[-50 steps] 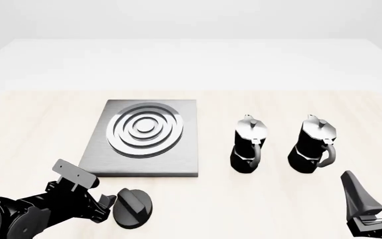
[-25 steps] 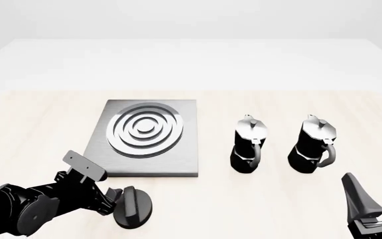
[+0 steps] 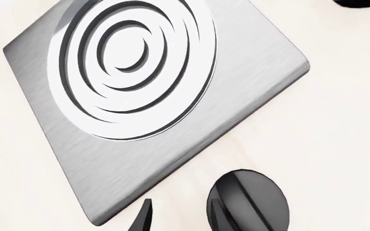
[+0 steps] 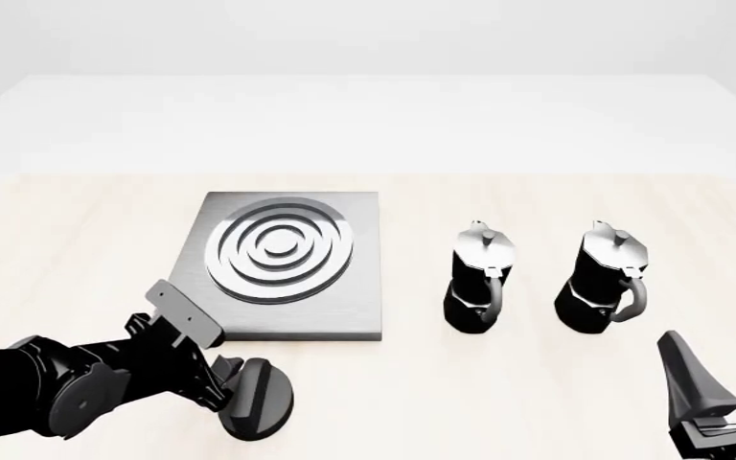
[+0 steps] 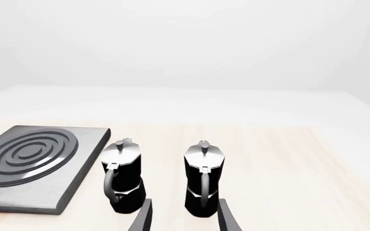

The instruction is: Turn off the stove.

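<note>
The knob's (image 4: 257,400) raised bar runs near-vertically in the front view, beside the left tool (image 4: 221,376), whose spread is unclear. The right tool (image 4: 727,369) is spread; its wrist view shows the moka pots' (image 5: 124,175) handles.

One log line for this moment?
left pincer: at knob, grip unclear | right pincer: open, idle | stove: knob turned

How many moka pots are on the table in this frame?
2. One moka pot stands just right of the stove; the other moka pot stands further right, apart from it. None looks hidden.
</note>
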Controlling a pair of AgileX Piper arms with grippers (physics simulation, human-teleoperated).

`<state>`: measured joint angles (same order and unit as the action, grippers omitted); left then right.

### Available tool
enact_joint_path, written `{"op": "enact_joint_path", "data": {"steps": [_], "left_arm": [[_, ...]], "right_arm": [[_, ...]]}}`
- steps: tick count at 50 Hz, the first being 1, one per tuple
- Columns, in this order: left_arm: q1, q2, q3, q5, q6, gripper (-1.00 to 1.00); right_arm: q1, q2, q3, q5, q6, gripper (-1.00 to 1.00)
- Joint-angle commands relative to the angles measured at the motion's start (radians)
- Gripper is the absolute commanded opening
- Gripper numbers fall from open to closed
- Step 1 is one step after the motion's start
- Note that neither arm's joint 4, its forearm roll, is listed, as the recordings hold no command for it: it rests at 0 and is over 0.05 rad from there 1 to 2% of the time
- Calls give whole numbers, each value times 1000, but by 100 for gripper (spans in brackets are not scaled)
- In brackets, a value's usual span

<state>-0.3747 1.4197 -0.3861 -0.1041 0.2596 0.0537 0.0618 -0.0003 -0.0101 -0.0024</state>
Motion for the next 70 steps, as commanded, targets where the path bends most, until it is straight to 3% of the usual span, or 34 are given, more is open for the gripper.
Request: {"op": "enact_joint_path", "data": {"steps": [1,13,42,53,56,70], "left_arm": [[-30,20,-62,19,-15,100],[24,-15,-65,40,5,100],[154,-164,30,78,16,100],[164,-359,47,197,-38,100],[152,-429,34,245,-80,100],[157,-697,-28,485,-87,100]], "right_arm": [[-1,2,0,-2,1,100],[0,-4,0,3,2,100],[11,-14,0,11,-4,100],[11,-10,0,7,-5,100],[13,-14,0,12,-7,100],[16,-45,0,40,-20,100]]}}
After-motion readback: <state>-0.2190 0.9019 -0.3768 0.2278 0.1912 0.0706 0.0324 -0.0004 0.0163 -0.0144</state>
